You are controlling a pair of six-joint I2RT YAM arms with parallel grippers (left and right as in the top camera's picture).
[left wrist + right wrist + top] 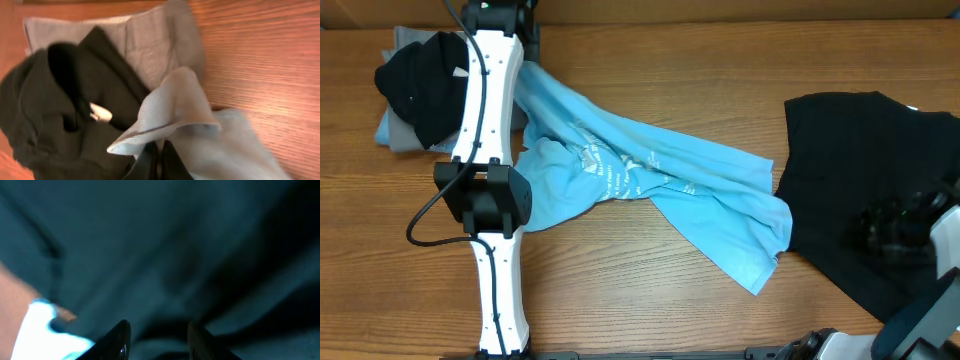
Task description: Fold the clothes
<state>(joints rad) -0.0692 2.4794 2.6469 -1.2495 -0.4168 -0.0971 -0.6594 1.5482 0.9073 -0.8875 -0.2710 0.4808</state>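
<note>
The sky-blue T-shirt [650, 170] lies rumpled and diagonal across the middle of the worktop [640, 300], not yet folded. One end reaches up towards a black garment [420, 75] heaped on a grey garment [392, 130] at the far left corner. The left end effector [159, 157] is pressed together there on a raised flap of the blue cloth. It is about to open and let that edge go.

A black T-shirt [850, 150] lies apart on the right. The right end effector [159, 332] sits low on it, fingers part-way apart with dark cloth between them. Whether it clamps that cloth I cannot tell.
</note>
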